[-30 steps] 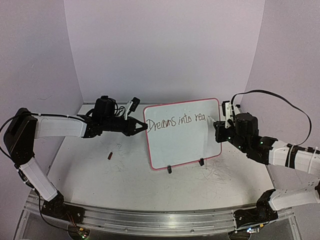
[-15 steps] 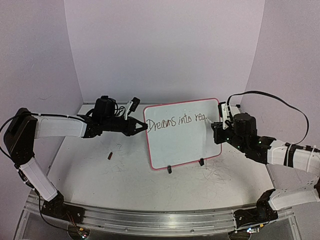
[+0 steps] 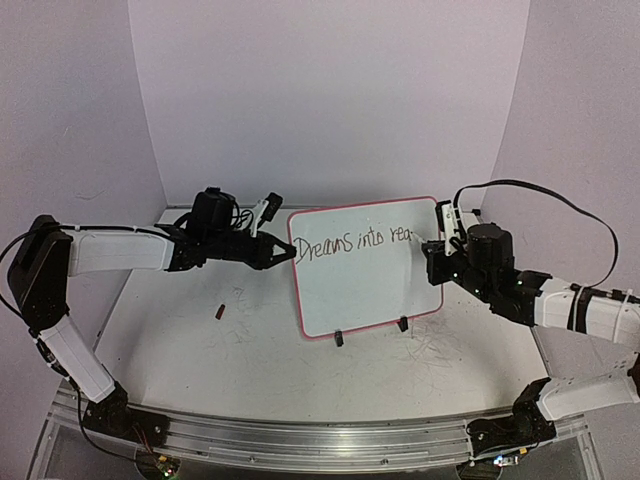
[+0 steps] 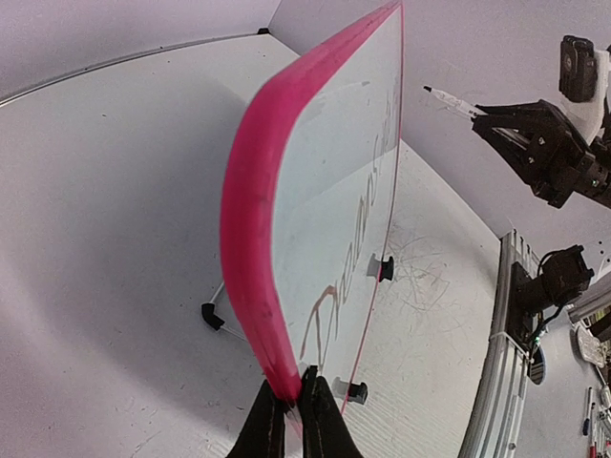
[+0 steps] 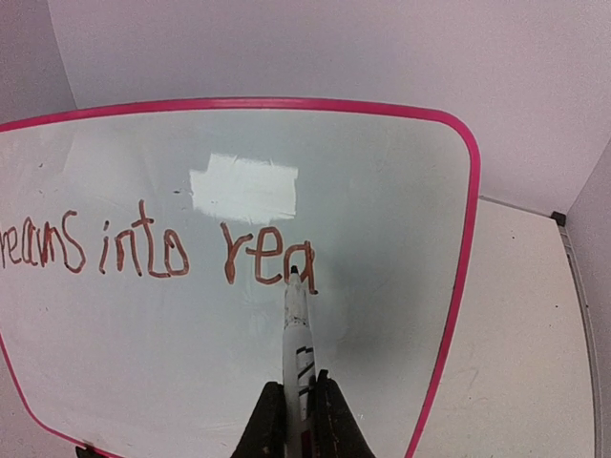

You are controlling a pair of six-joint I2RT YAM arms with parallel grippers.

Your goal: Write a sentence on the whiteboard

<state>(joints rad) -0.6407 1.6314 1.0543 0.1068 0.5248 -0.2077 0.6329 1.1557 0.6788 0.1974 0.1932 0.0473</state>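
The whiteboard stands upright on the surface. The left tool pinches its edge, probably to steady it against pushing. The right tool grips a marker, whose tip is at the unfinished sentence, at "rea".

The top camera sits high at the near side and looks down over the whole surface. The left wrist camera is right up against the side edge of the board and looks along it. The right wrist camera faces its front from close by. All three show the board.
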